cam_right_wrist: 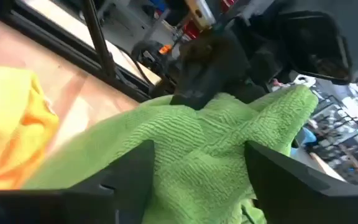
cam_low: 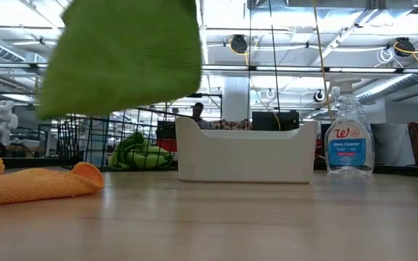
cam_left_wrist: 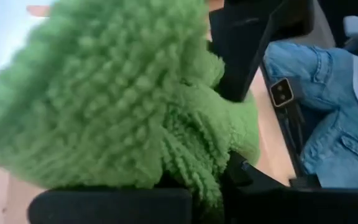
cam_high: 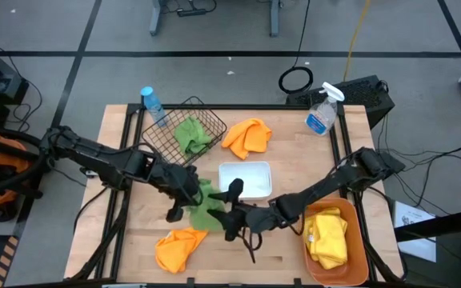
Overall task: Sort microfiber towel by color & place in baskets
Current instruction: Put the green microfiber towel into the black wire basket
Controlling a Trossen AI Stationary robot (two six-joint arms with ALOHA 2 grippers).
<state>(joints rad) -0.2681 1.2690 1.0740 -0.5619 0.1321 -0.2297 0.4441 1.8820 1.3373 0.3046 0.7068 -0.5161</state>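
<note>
A green microfiber towel [cam_high: 204, 206] hangs above the table's middle, near the front, with my left gripper [cam_high: 187, 195] shut on it. My right gripper [cam_high: 229, 211] reaches in level from the right. It is open, one finger on each side of the towel's hanging part [cam_right_wrist: 197, 155]. In the low view the towel [cam_low: 122, 58] is clear of the tabletop. Another green towel [cam_high: 190, 134] lies in the black wire basket [cam_high: 184, 112]. Yellow towels [cam_high: 326, 234] fill the orange tub [cam_high: 360, 248]. One orange towel [cam_high: 246, 137] lies at the far middle, another [cam_high: 178, 248] at the near left. The white tray [cam_high: 245, 178] stands at the centre. My left gripper pinches a bunched upper part of the green towel [cam_right_wrist: 194, 109] between its two fingers, coming slanting down from the table's left. Several folds are gathered in the hold. The towel hangs below the fingers, lifted clear of the table. My right gripper's fingers [cam_right_wrist: 126, 177] flank the towel; I cannot tell whether they touch it.
A clear spray bottle [cam_high: 322, 112] stands at the far right and a blue-capped bottle [cam_high: 152, 104] at the far left beside the wire basket. A person in jeans [cam_left_wrist: 328, 112] is beyond the table's edge. Bare wood lies along the near middle.
</note>
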